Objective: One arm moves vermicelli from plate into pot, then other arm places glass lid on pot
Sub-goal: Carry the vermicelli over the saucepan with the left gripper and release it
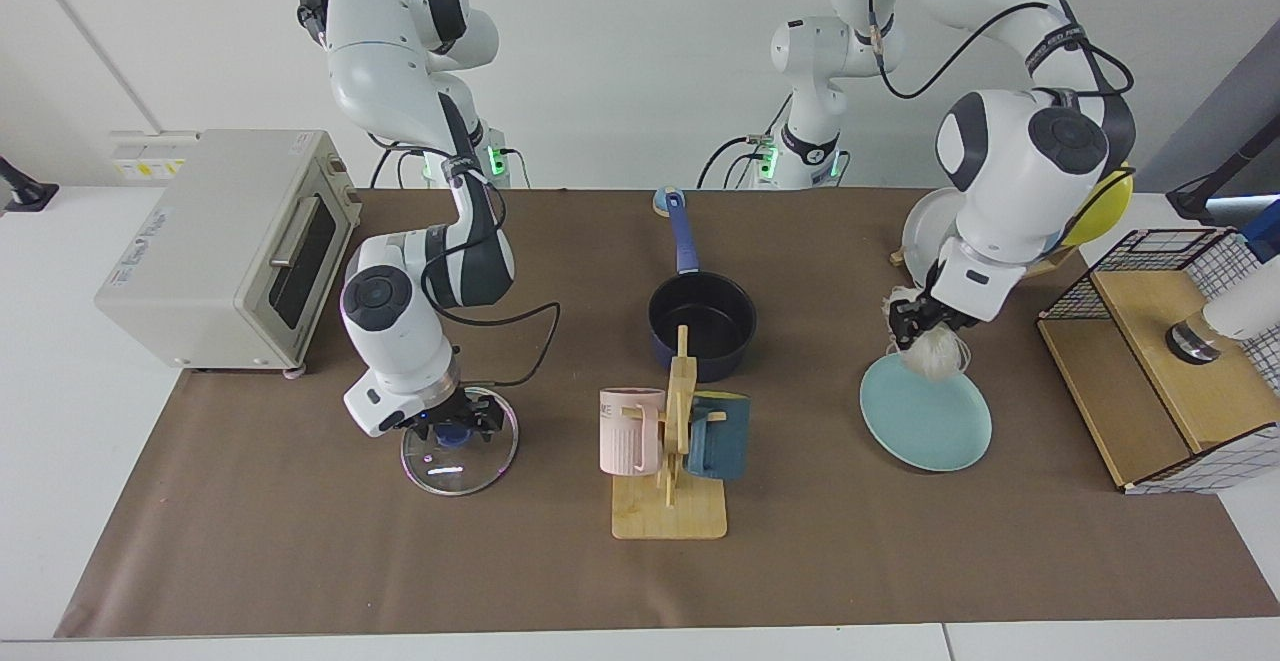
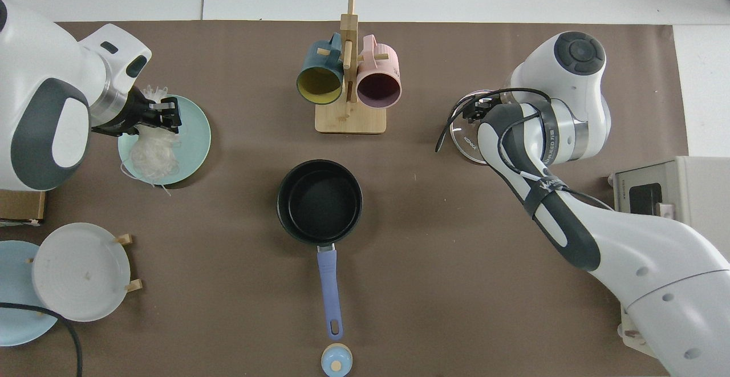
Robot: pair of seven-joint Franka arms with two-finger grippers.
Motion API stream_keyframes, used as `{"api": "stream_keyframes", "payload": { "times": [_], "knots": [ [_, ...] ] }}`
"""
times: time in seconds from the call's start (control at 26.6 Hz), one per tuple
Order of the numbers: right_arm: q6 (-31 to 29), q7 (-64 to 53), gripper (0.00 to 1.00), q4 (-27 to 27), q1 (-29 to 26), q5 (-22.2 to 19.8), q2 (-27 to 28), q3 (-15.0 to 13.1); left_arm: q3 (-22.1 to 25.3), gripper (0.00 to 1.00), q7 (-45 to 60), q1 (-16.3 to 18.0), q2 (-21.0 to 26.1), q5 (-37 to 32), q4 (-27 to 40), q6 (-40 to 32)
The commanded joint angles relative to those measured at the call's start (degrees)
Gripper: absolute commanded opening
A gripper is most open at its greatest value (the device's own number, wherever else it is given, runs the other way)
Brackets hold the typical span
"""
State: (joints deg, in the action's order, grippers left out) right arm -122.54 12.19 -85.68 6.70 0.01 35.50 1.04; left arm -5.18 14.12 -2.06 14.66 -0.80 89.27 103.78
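Facing view shows the left gripper (image 1: 915,326) raised above the far edge of the plate (image 1: 935,421), its fingers clamped on the vermicelli (image 1: 935,359), which hangs in a loose white clump clear of the plate's surface. From the top view the same bundle (image 2: 151,154) dangles under the gripper (image 2: 162,113) over the plate (image 2: 194,137), with a few strands trailing past the rim. The pot (image 1: 702,326) stands near the table's middle, black inside, its blue handle pointing to the far side, well apart from the plate.

At the left of the scene the right gripper (image 1: 455,426) is down at the blue knob of the glass lid (image 1: 460,456), which lies flat on the brown mat. Its fingers seem to sit either side of the knob, but whether they grip it cannot be told; the arm hides that spot from above. A wooden mug stand (image 1: 668,501) with a pink and a teal mug stands just near of the pot.
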Motion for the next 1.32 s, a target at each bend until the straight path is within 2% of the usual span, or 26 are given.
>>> {"api": "stream_keyframes", "payload": {
  "times": [0.0,0.11,0.38,0.56,0.75,0.98,1.05,1.28],
  "knots": [
    [-3.23,0.90,1.00,-3.53,-0.19,0.96,-1.05,0.19,-2.46,0.00,2.48,-0.57,-5.77,3.08,1.78,-6.38],
    [-2.88,0.99,1.00,-3.53,-0.10,1.05,-1.14,0.19,-5.27,0.00,4.59,-0.48,-8.23,4.05,3.89,-8.06],
    [-2.09,0.99,1.00,-3.18,-0.02,0.96,-1.14,0.28,-11.87,0.00,9.17,-0.57,-9.73,6.15,7.50,-6.31],
    [-1.91,0.90,0.99,-2.74,0.07,0.96,-1.23,0.19,-15.29,0.00,9.17,-0.57,-9.91,8.01,12.06,0.79],
    [-1.83,0.81,0.73,-2.65,0.07,0.34,-1.23,0.19,-15.74,0.00,8.47,-0.66,-10.61,8.62,15.76,7.83],
    [-0.07,0.90,0.34,-0.90,0.16,-0.01,-1.31,0.19,-17.06,0.00,8.99,-1.80,-7.27,8.62,17.69,14.25],
    [1.16,0.81,0.26,0.24,0.16,-0.01,-1.31,0.19,-17.41,0.00,8.99,-1.80,-6.66,8.62,17.70,15.66],
    [2.13,0.81,0.18,1.04,0.07,-0.01,-3.07,0.19,-18.11,0.00,9.08,-1.89,-4.55,8.62,19.45,20.13]
  ]
}}
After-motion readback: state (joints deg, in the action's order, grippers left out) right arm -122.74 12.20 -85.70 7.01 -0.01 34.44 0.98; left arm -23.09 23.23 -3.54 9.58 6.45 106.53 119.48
